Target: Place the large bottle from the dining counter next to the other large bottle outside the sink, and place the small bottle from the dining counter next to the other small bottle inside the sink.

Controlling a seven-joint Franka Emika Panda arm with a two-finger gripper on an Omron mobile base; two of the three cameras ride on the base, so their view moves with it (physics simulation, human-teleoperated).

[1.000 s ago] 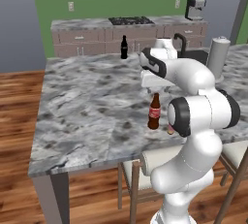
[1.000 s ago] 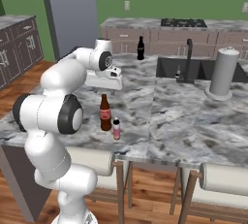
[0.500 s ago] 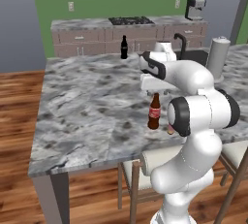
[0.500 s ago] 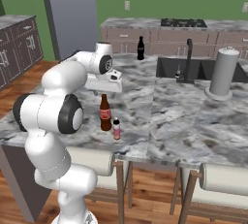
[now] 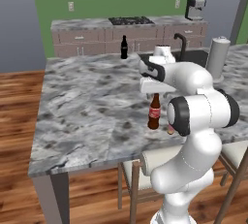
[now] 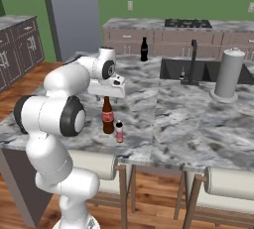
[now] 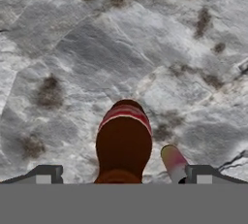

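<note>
Near the stool-side edge of the dining counter point(image 5: 87, 116) the large bottle point(image 6: 107, 115) stands upright, long axis vertical, directly beneath the gripper point(image 7: 121, 173), whose fingers are spread fully wide and hold nothing. Seen from the hand, the brown neck sits between the fingertips, so a straight descent looks right. The small bottle point(image 6: 119, 131) stands just beside it, crowding one finger's path. The other large bottle point(image 6: 144, 49) and sink point(image 6: 173, 69) lie well apart across open stone.

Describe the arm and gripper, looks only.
Glossy white arm of rounded segments with dark grey joint rings, on a white base. White boxy hand with dark trim; gripper has two small dark grey finger tips. No visible cables or markings.
</note>
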